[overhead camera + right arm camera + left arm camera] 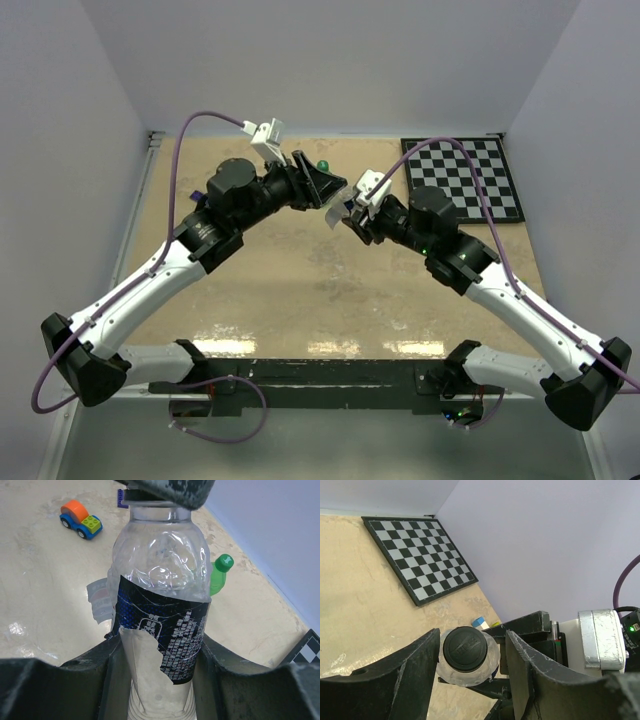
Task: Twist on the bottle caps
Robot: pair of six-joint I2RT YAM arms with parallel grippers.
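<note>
The clear bottle (160, 575) with a dark, partly torn label band is clamped at its lower body between the fingers of my right gripper (162, 645). A black cap (465, 648) sits on its neck. My left gripper (472, 637) is open around that cap, with a gap between the cap and each finger. In the top view the left gripper (325, 190) and the right gripper (345, 215) meet above the table's middle back. The green bottle (217, 577) stands behind on the table with a green cap (225, 561) on it; it also shows in the top view (323, 165).
A chessboard (465, 180) lies at the back right, also in the left wrist view (420, 555). A blue-and-white brick (480, 623) lies near the wall. A toy car (81, 519) with an orange top stands on the table. A purple brick (122, 499) lies beyond the bottle.
</note>
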